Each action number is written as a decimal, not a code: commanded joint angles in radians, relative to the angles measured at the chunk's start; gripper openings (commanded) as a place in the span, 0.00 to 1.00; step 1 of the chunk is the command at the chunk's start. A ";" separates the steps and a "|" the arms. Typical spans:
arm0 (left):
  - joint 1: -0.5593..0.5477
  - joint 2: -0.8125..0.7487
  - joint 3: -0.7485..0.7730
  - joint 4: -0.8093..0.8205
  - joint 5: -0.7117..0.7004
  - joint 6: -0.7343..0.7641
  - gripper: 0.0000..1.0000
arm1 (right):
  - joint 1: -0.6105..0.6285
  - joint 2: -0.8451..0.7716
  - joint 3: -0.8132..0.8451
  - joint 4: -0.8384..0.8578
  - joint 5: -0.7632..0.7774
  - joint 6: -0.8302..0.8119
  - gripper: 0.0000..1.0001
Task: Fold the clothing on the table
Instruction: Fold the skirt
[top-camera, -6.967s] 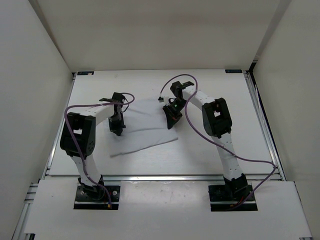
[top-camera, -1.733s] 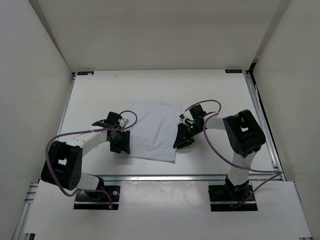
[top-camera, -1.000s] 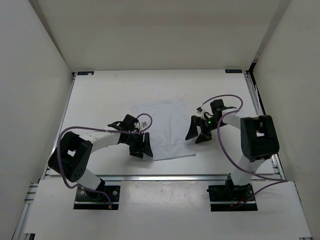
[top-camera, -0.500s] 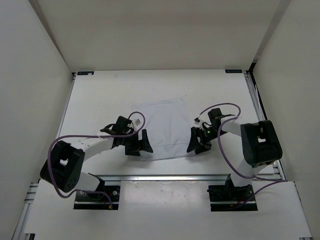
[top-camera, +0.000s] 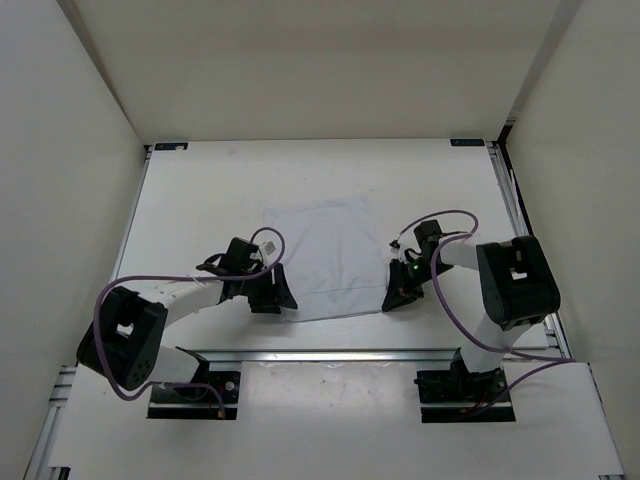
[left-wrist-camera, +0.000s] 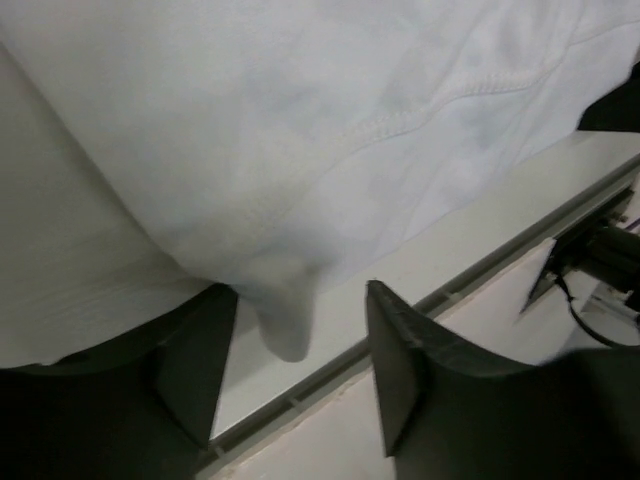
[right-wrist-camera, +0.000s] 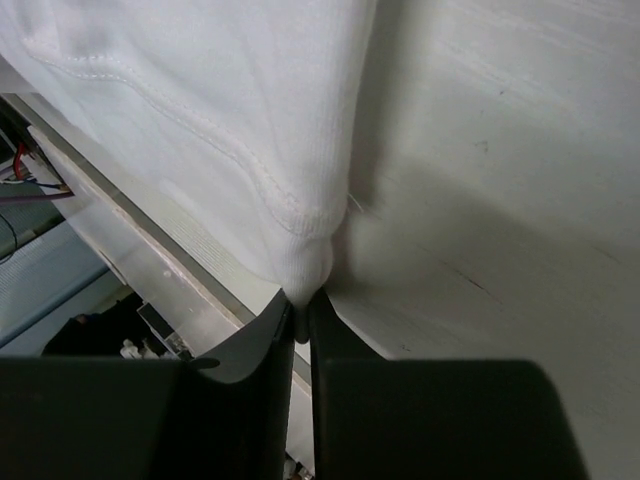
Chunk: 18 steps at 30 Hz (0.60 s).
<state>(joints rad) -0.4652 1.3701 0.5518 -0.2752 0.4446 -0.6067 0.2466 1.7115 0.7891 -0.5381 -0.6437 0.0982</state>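
The white clothing (top-camera: 322, 255) lies spread flat on the table (top-camera: 200, 190), with its near edge close to the front rail. My left gripper (top-camera: 276, 293) is at the near left corner. In the left wrist view the clothing (left-wrist-camera: 330, 120) hangs a small fold down between the left gripper (left-wrist-camera: 300, 292) jaws, which stand apart without pinching it. My right gripper (top-camera: 393, 297) is at the near right corner. In the right wrist view the right gripper (right-wrist-camera: 301, 306) is shut on the hemmed corner of the clothing (right-wrist-camera: 230, 130).
The metal front rail (top-camera: 330, 352) runs just on the near side of both grippers, and it shows in the left wrist view as the rail (left-wrist-camera: 480, 250). White upright walls (top-camera: 70, 200) enclose the table on three sides. Purple cables loop over both arms.
Both arms have pulled back to the near corners of the clothing. The right gripper has closed on its corner. The left jaws have opened around the other corner.
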 joint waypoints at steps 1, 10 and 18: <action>0.000 0.034 -0.076 -0.114 -0.078 0.032 0.62 | -0.016 0.031 -0.013 0.075 0.147 -0.034 0.07; 0.014 0.043 -0.087 -0.203 -0.067 0.033 0.99 | -0.040 0.045 0.025 0.046 0.128 -0.052 0.00; 0.098 -0.300 -0.358 0.111 0.011 -0.221 0.98 | -0.030 0.047 0.045 0.029 0.124 -0.078 0.00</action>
<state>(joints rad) -0.4282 1.1683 0.3786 -0.1936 0.5316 -0.7231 0.2165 1.7309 0.8207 -0.5507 -0.6376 0.0753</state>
